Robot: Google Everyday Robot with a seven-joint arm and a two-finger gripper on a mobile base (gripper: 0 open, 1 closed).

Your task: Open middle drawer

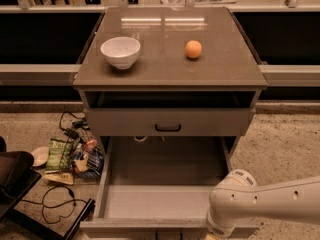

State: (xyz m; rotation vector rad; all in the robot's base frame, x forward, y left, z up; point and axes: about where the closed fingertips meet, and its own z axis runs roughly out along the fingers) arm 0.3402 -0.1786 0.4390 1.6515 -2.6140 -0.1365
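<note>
The middle drawer (165, 201) stands pulled far out toward me, showing a plain grey tray inside; its front edge (150, 227) runs along the bottom of the view. Above it, another grey drawer (167, 121) with a small black bar handle (167, 128) is shut. My white arm (250, 199) reaches in from the right, over the open drawer's front right corner. My gripper is hidden below the bottom edge of the view, past the arm's end joint (225, 219).
On the cabinet top (165, 69) stand a white bowl (120, 51) and an orange (193, 49). On the floor to the left lie snack packets (70, 156), a black cable (55, 201) and a dark object (12, 176). Dark counters flank the cabinet.
</note>
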